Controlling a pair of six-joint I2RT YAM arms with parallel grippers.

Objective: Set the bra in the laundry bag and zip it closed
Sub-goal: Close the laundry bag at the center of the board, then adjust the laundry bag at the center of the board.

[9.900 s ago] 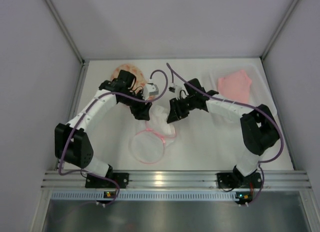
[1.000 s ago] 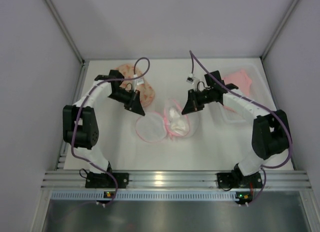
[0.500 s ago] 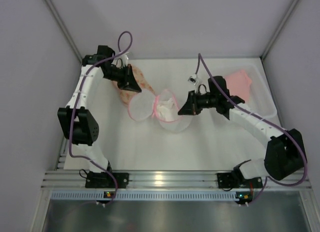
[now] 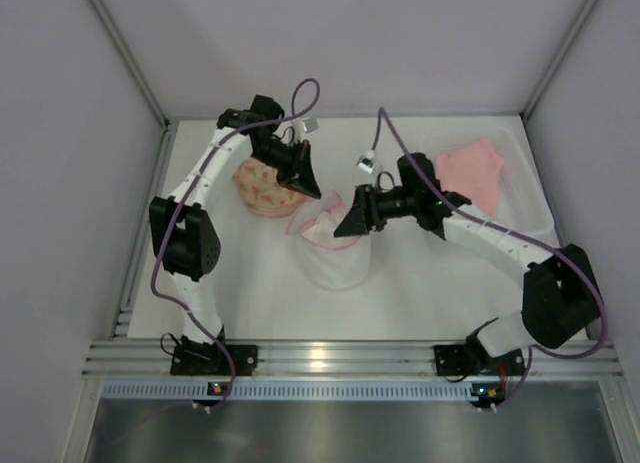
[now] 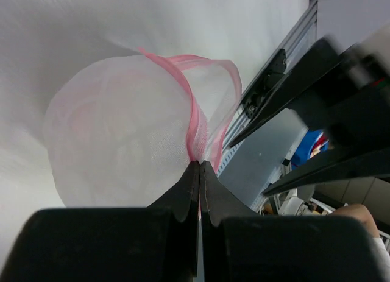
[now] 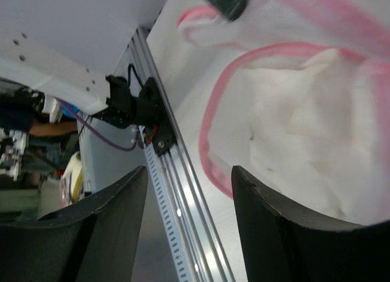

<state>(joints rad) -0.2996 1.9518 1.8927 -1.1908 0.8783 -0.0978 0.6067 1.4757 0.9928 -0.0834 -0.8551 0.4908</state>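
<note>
My left tool (image 5: pixel 199 166): clenched on pouch (image 5: pixel 122 148) rim. My right tool (image 6: pixel 189 172): released, near pouch mouth. Risk: pinch slips, pouch drops.

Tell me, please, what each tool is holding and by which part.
The left tool pinches the white mesh pouch by its pink rim; the right tool is open, holding nothing.
</note>
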